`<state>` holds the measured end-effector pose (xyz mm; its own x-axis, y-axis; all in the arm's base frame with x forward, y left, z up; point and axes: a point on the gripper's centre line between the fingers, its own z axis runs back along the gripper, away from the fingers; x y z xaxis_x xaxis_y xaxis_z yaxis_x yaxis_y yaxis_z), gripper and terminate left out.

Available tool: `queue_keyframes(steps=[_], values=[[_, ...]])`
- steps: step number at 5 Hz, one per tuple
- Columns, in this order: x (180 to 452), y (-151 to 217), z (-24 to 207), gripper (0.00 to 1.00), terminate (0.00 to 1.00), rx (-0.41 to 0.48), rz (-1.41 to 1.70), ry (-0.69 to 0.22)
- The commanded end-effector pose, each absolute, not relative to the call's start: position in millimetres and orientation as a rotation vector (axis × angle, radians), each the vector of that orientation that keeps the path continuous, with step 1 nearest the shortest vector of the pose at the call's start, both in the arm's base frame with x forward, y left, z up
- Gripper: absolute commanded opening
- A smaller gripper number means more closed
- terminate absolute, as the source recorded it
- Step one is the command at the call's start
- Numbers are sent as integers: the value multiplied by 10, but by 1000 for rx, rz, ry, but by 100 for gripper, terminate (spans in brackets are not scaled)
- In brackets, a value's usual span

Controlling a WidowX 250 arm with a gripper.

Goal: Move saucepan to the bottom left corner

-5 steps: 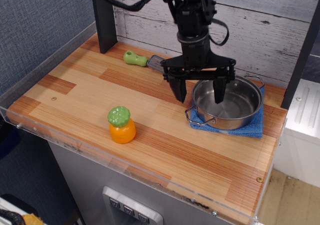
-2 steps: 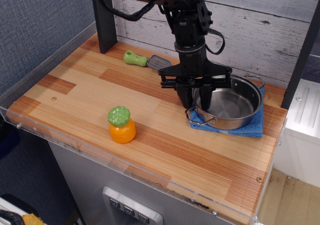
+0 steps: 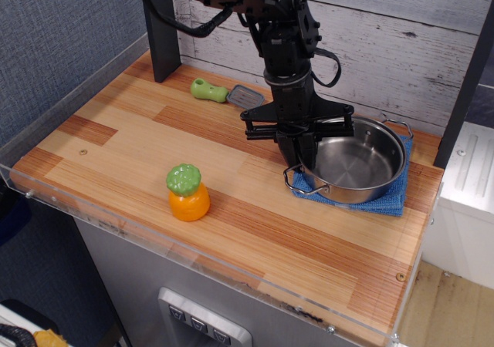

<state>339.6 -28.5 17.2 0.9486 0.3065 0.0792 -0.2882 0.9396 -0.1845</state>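
Note:
The saucepan (image 3: 359, 164), a shiny shallow steel pot with wire loop handles, sits on a blue cloth (image 3: 388, 203) at the right rear of the striped wooden tabletop. My gripper (image 3: 302, 156) stands over the pan's left rim, its fingers drawn together on that rim, one outside and one inside the wall. The pan looks slightly tilted, with its right side raised. The bottom left corner (image 3: 29, 174) of the tabletop, edged by the clear acrylic rim, is far to the left of the pan.
An orange toy with a green top (image 3: 187, 194) stands near the front middle. A green-handled tool (image 3: 210, 91) lies at the back, left of the arm. A dark post (image 3: 160, 31) rises at the back left. A white unit (image 3: 468, 179) stands at the right.
The fingers, wide open a second ago, have closed onto the saucepan's left rim. The pan has shifted slightly left and tipped a little.

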Motion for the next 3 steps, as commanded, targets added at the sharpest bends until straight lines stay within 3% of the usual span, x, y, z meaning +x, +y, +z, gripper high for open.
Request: queue_keyframes(steps=[1,3], values=[[3419,-300,363,0,0,-183,300,-157],[3450,-345,657,0,0,-213,295,-218]])
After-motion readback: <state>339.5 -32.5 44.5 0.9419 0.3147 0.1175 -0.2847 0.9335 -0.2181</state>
